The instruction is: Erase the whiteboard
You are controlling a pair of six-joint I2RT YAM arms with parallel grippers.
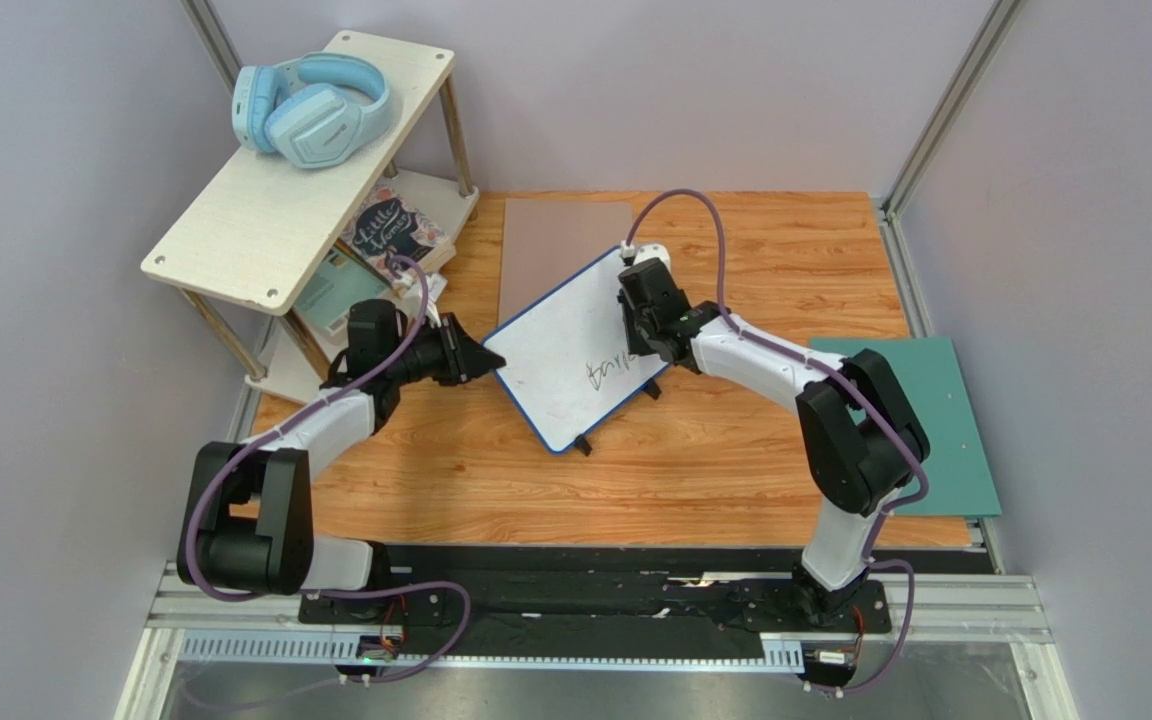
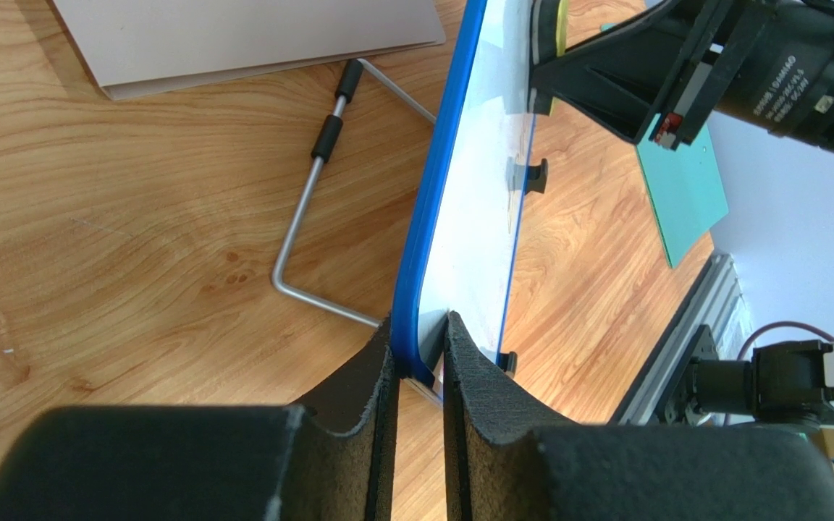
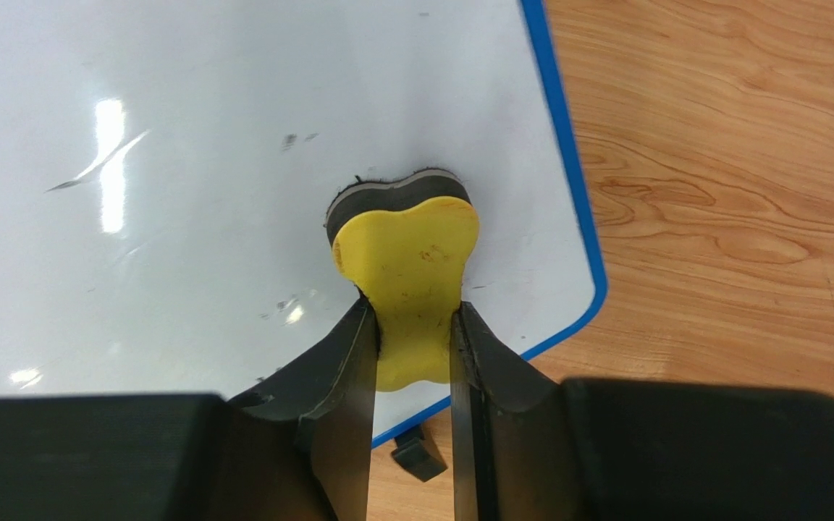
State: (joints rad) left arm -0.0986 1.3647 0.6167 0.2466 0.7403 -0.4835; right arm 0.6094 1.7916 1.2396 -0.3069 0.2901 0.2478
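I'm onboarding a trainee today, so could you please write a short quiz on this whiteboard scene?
1. True or false: the left fingers clamp the whiteboard by its blue-rimmed edge.
2. What do the right fingers hold? A) a marker B) a yellow eraser C) a cloth
3. Short answer: in the top view, is any black writing visible on the board?

Key: 1 true; 2 B; 3 yes, beside the right arm's wrist.
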